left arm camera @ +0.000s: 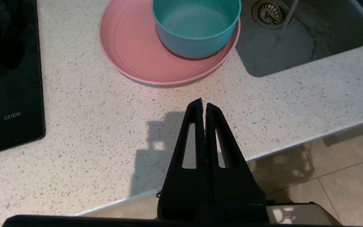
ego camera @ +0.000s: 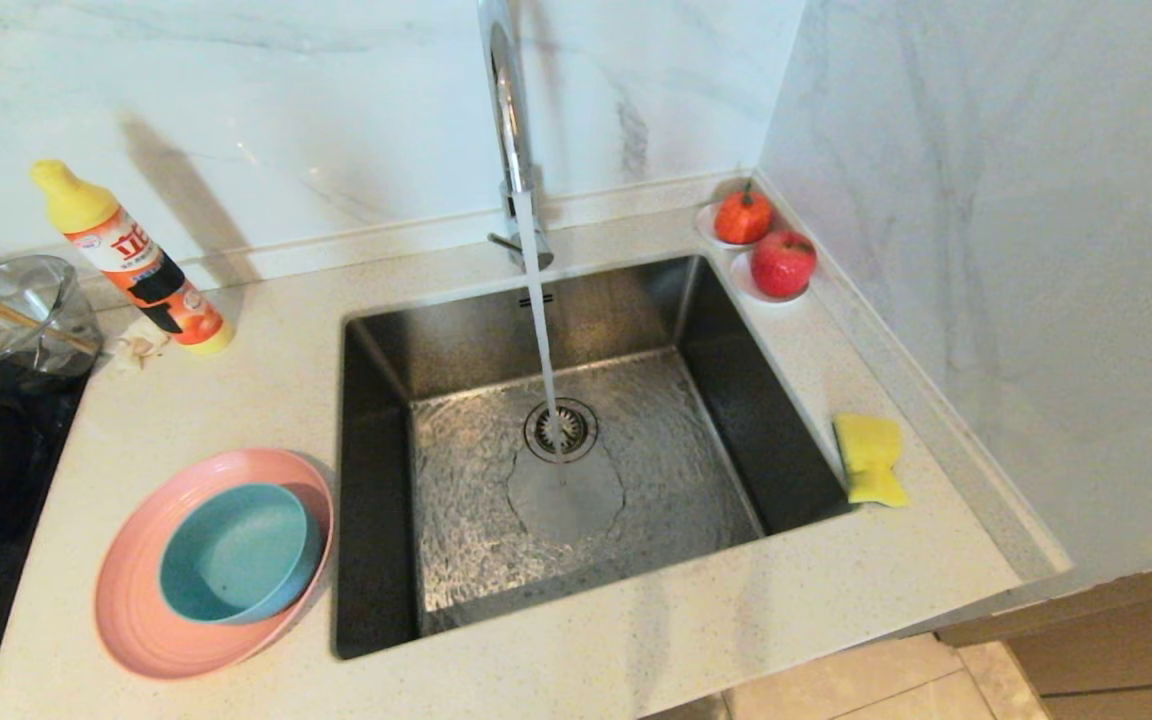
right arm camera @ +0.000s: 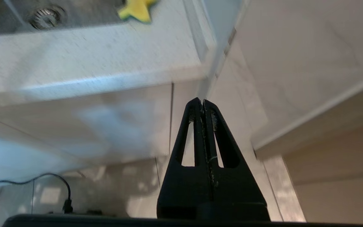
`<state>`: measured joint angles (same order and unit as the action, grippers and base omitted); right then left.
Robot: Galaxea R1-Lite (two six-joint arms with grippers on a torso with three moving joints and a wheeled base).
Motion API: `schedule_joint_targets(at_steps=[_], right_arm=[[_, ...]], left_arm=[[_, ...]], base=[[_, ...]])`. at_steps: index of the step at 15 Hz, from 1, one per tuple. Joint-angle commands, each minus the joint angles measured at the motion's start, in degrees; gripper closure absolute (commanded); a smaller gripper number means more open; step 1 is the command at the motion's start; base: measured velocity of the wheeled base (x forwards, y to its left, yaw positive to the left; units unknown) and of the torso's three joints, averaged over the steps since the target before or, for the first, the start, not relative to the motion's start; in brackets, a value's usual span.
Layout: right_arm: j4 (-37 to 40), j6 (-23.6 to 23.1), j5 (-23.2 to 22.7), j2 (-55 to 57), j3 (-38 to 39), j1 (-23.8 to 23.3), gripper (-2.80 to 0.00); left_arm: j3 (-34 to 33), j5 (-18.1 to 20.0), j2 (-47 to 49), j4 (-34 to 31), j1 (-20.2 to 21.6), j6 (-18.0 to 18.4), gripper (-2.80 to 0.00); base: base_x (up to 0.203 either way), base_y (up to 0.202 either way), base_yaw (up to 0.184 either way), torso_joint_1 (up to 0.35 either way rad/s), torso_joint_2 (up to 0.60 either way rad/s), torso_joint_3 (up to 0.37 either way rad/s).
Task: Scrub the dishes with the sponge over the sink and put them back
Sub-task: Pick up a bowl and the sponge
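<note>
Running water wets the sink (ego camera: pixel 386 380); both grippers, left (left arm camera: pixel 204 105) and right (right arm camera: pixel 202 101), closed empty. Risk: bowl (ego camera: pixel 236 552) sliding off plate (ego camera: pixel 136 600) when lifted.

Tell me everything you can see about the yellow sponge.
The sponge is small, bright yellow, foam-looking, and pinched at the middle like a bow tie. It lies flat on the speckled counter just right of the sink, near the wall. Nothing holds or touches it but the counter. A green layer shows along its edge.
</note>
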<state>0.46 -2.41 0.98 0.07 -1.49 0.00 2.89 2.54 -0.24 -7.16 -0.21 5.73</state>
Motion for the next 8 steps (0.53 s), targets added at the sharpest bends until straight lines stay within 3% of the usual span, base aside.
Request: schedule_joint_targets(at_steps=[1,4,8], right_arm=[[1.3,0.5,0.7,0.5,-7.9,0.0,0.0],[9.9,0.5,-2.5,2.1,-23.9,0.0,0.0],[16.8,-1.4,-9.0,14.7,-41.7,0.2,0.0]], left_arm=[[0.0,0.0,0.2,-0.1,0.0,0.0,0.0],[0.0,0.0,0.2,-0.1,0.0,0.0,0.0],[0.0,0.0,0.2,-0.1,0.0,0.0,0.0]], base=[[0.0,0.0,0.0,0.0,0.0,0.0],[0.0,0.0,0.0,0.0,0.0,0.0],[0.0,0.0,0.0,0.0,0.0,0.0]])
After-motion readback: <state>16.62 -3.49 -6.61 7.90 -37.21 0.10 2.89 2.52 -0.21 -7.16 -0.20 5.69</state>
